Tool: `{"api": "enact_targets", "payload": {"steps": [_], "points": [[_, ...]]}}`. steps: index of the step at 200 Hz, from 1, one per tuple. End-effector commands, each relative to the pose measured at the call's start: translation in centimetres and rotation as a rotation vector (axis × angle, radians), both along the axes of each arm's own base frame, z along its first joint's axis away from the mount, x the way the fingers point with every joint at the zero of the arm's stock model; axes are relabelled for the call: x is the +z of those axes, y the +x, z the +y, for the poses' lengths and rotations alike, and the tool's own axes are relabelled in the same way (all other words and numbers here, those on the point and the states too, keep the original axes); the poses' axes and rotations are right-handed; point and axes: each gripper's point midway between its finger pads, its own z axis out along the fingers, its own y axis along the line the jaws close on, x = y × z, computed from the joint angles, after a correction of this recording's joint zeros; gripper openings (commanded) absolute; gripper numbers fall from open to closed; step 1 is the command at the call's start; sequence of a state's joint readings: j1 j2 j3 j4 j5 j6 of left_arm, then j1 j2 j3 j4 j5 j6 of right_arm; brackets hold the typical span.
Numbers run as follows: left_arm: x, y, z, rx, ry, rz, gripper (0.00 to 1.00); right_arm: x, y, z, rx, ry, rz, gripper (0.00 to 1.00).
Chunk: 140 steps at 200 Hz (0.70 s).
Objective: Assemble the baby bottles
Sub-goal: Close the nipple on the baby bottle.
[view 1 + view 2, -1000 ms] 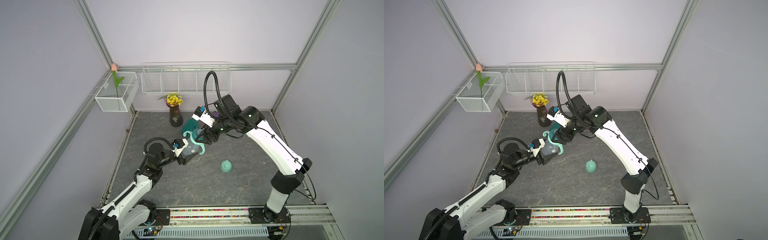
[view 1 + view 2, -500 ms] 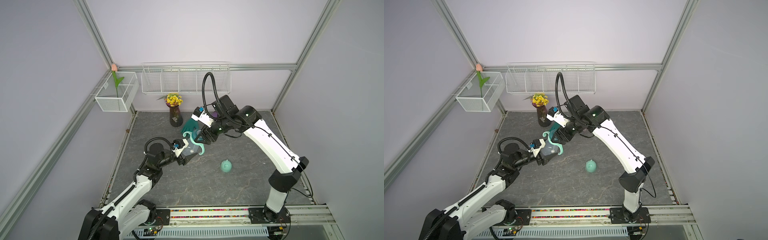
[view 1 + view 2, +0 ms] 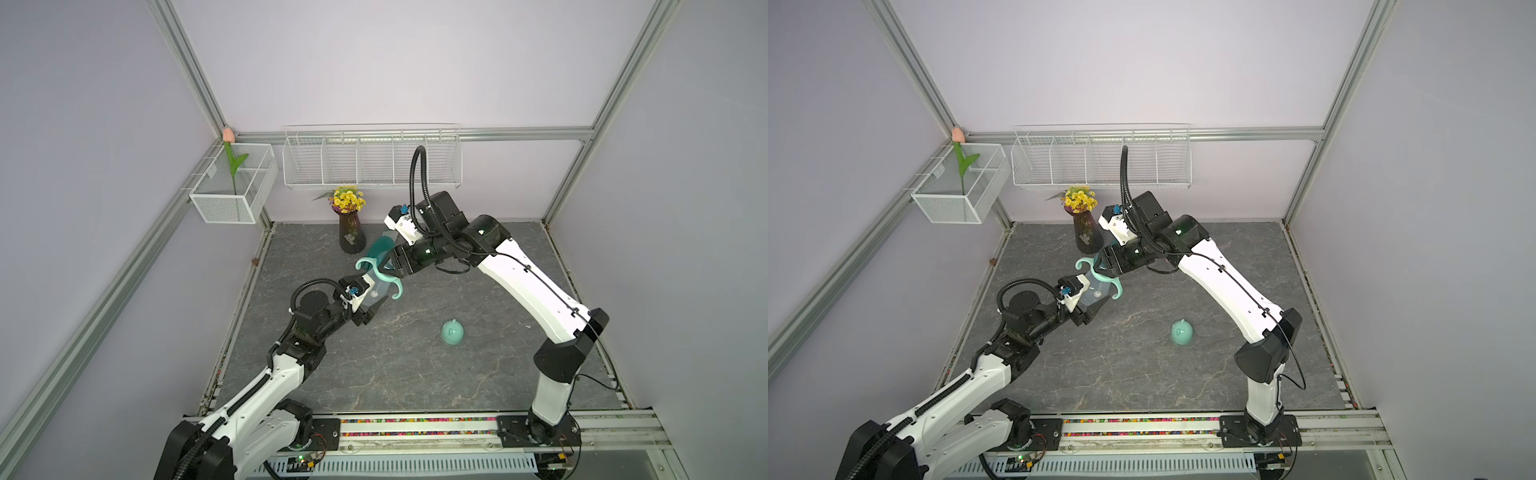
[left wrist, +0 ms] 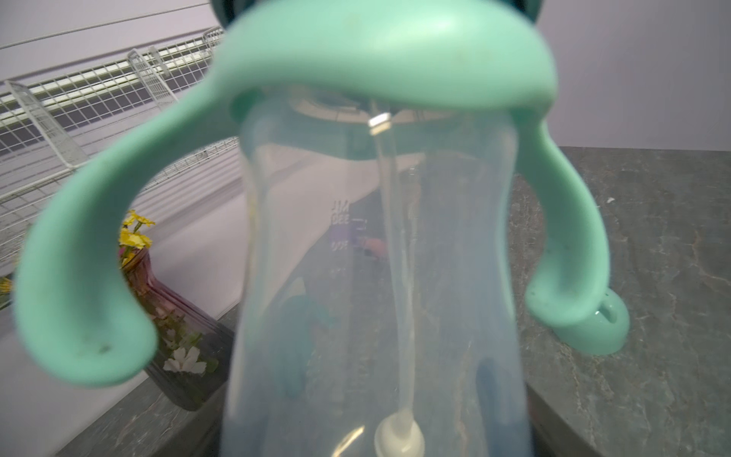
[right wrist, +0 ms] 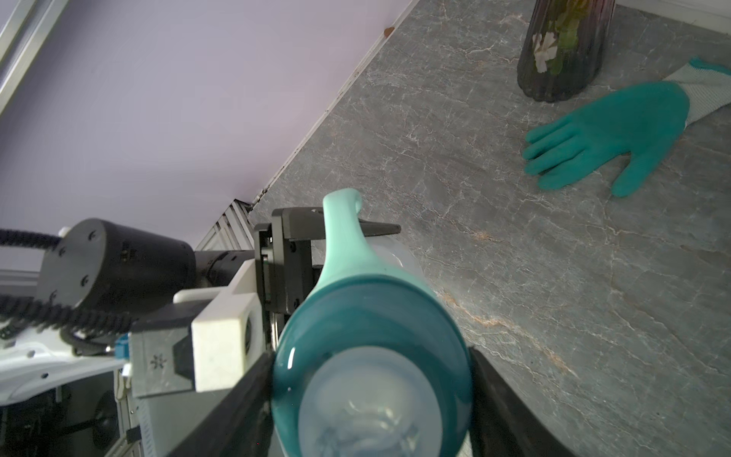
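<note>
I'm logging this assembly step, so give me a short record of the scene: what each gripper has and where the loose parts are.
left gripper: closed on the bottle
right gripper: closed on the teal collar at the bottle's top
handle ring: around the bottle's neck, just below the collar
straw: inside the bottle
cap: loose on the table, apart from both arms
other things: glove lying flat beside the vase

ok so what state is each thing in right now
bottle body: held in left gripper
handle ring: seated on bottle neck
teal collar: atop ring, clamped by right gripper
straw: inside bottle
domed cap: off, on the table
glove: lying flat
vase: upright
</note>
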<state>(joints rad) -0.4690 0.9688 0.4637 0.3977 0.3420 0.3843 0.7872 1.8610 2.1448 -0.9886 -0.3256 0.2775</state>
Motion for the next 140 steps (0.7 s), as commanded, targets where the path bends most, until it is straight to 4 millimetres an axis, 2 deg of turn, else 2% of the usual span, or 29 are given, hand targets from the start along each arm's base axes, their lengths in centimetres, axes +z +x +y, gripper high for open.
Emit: {"api": "enact_targets", "payload": {"steps": [1,23,44,60,77,98,114,140], "points": [[3.8,-1.0,-0.6,-0.037,-0.035,-0.162,0.00,0.3,1.3,1.4,-0.065,0.058,-0.004,0.74],[3.8,-1.7,-1.2,-0.090,-0.042,-0.148,0.00,1.9,0.4,0.8,0.012,0.058,-0.100,0.88],[3.7,-2.4,-2.0,-0.154,-0.036,-0.114,0.00,3.8,-0.8,-1.1,0.085,0.030,-0.228,1.00],[3.7,-3.0,-2.3,-0.192,-0.040,-0.090,0.00,5.2,-1.3,-2.7,0.116,0.014,-0.309,0.96],[3.8,-3.5,-2.7,-0.229,-0.049,-0.073,0.00,5.7,-2.5,-4.7,0.167,-0.031,-0.353,0.96],[3.9,-4.2,-3.3,-0.287,-0.054,-0.031,0.00,6.5,-5.5,-5.9,0.310,-0.025,-0.428,0.97],[4.0,-5.1,-3.9,-0.358,-0.052,-0.001,0.00,6.5,-8.2,-6.6,0.436,-0.003,-0.469,0.97],[4.7,-7.4,-4.9,-0.514,-0.052,0.037,0.00,5.6,-10.0,-7.7,0.524,-0.031,-0.519,0.95]]}}
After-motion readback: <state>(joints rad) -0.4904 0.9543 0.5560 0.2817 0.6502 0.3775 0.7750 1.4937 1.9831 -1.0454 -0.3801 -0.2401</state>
